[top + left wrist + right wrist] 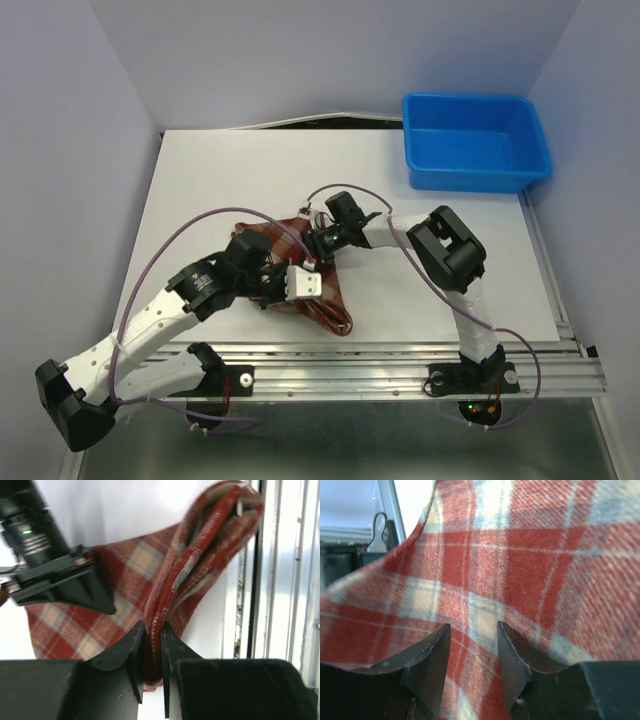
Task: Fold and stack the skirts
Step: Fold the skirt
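Skirt point(335, 308) bunched near centre of tabletop point(200, 190), close to near rail, between both arms. Blue bin point(475, 140) well apart, far right. Left fingers point(152, 630) almost closed, pinching layered folded edge; likely keeping layers together and raised to carry fold over. Right fingers point(472, 630) part-open, nothing clamped, tips over flat plaid panel, contact unclear; probably there to pin it as anchor. Long axis diagonal in top view, far-left to near-right, doubled-up end toward rail. Only one skirt visible; stacking not yet begun.
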Robot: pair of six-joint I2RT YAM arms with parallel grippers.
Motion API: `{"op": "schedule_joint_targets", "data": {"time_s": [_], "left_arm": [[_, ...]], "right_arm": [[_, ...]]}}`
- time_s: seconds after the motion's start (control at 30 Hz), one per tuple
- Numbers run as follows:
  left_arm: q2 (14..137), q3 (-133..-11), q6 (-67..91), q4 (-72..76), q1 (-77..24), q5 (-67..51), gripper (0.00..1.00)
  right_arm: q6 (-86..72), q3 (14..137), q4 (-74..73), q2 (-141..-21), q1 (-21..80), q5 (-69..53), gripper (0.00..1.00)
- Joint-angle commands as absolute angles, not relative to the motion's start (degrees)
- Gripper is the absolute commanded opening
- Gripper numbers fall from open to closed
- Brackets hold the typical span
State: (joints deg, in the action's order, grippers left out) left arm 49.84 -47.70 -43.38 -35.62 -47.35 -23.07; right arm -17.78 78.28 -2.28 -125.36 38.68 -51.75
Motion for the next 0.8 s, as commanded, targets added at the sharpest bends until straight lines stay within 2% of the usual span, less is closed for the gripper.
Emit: {"op": "schedule_joint_targets", "data": {"time_s": [0.0,0.23,0.37,0.47,0.7,0.77], "left_arm": [[53.25,-53.87,-43.33,-33.75,-40.80,-31.18,0.00],[62.04,-59.94,-47.45,-36.99,-27.18,-38.05,0.00],[64.07,-59.77,-47.81,-37.53,-24.53,-39.37,0.00],[64.60,-58.71,-49.39,-39.19,-23.03,-41.22,0.00],[61.70,-55.64,-52.38,-41.40,-22.94,-42.89,0.00],[60.74,-54.85,-52.82,-41.83,-22.94,-42.89,0.00]], "right_arm": [[-15.47,73.57,-2.72,-127.09,41.04,-50.01,0.48],[-10.38,69.43,-8.24,-122.18,41.75,-49.84,0.48],[-6.25,72.24,-14.74,-120.15,41.75,-46.95,0.52],[-5.10,79.07,-18.44,-118.57,41.75,-42.56,0.59],[-3.96,91.74,-21.88,-119.79,40.17,-35.25,0.61],[-3.78,96.56,-22.67,-121.63,39.55,-34.46,0.65]]}}
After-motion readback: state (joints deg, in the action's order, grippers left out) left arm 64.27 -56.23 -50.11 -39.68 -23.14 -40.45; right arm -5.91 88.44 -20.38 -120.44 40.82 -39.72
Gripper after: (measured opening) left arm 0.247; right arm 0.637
